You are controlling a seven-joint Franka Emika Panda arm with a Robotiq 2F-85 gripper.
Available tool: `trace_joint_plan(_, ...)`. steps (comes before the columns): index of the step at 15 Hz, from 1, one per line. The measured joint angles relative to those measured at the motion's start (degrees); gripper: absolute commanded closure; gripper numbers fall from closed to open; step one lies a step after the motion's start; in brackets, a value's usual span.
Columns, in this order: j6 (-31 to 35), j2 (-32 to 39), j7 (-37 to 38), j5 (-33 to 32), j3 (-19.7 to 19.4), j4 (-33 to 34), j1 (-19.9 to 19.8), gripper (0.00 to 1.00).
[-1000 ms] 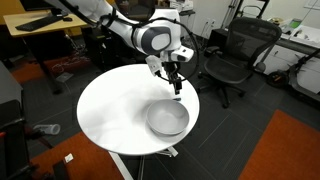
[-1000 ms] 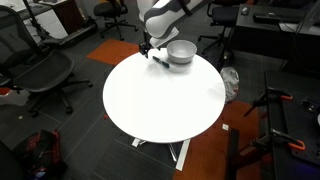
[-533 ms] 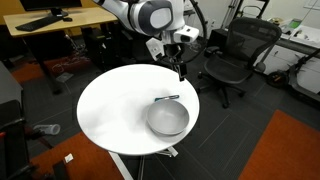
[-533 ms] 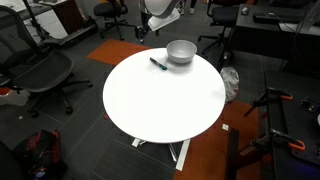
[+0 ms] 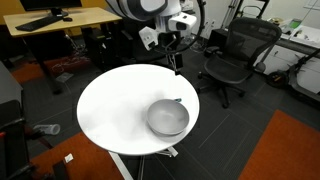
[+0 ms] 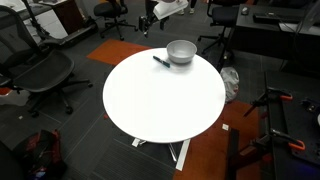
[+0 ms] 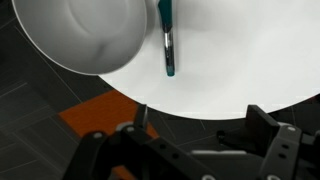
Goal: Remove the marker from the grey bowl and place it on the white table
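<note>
Marker [image 7: 168,40] is out of the grey bowl [image 7: 85,35] and lies flat on the white table [image 7: 245,60], just beside the bowl's rim; can't tell from the wrist view if it touches the rim. Gripper [image 7: 190,152] hangs above and apart from both, jaws spread wide, nothing between them. Both exterior views show the same layout: marker [image 6: 160,60] next to the bowl [image 6: 181,51], on the side of the table nearest the arm. Task looks done. Main risk: the marker is round and sits near the table edge, so a bump to the table or bowl could roll it off onto the floor. A low sweep by the arm could also clip the bowl and shove the marker.
</note>
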Motion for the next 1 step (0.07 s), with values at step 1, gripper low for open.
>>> trace_joint_plan(1,0.0,0.0,0.0,0.0,0.0,-0.2,0.0,0.00)
